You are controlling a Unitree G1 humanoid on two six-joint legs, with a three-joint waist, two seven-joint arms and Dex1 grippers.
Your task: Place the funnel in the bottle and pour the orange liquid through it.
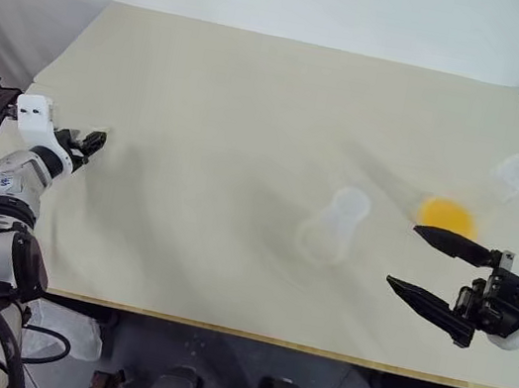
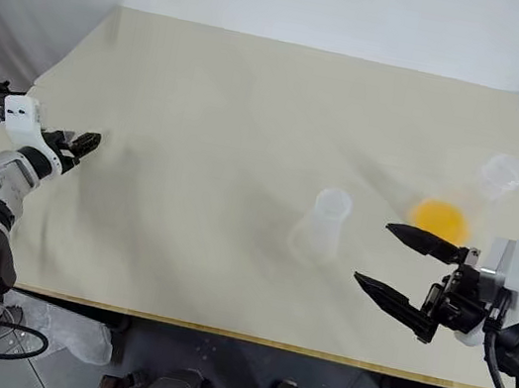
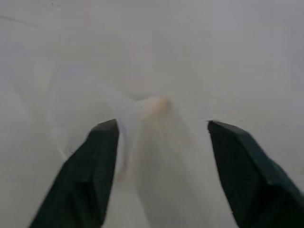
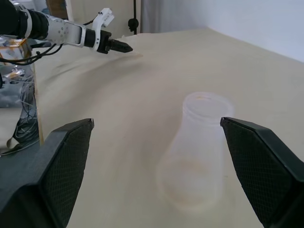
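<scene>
1. Right gripper [image 1: 428, 262]: two black fingers spread wide, nothing between them, hovering over the near right part of the table [image 1: 234, 109], just inside its front edge.
2. Left gripper [image 1: 96, 141]: at the table's left edge. In the left wrist view its fingers [image 3: 95, 171] stand apart with a pale, filmy clear shape between them, likely the funnel [image 3: 142, 118]; contact cannot be told.
3. Bottle [image 1: 334, 225]: clear conical flask, upright near table centre, at about 10 o'clock from the right gripper, apart from it; neck open.
4. Orange liquid [image 1: 447, 215]: shallow bright pool in the base of a second clear flask [image 1: 514, 177], lying at 12 o'clock from the right gripper.
5. Open room: wide bare tabletop between the two grippers and toward the far edge.
6. Surface: matte cream board with straight edges; pale grey walls behind.
</scene>
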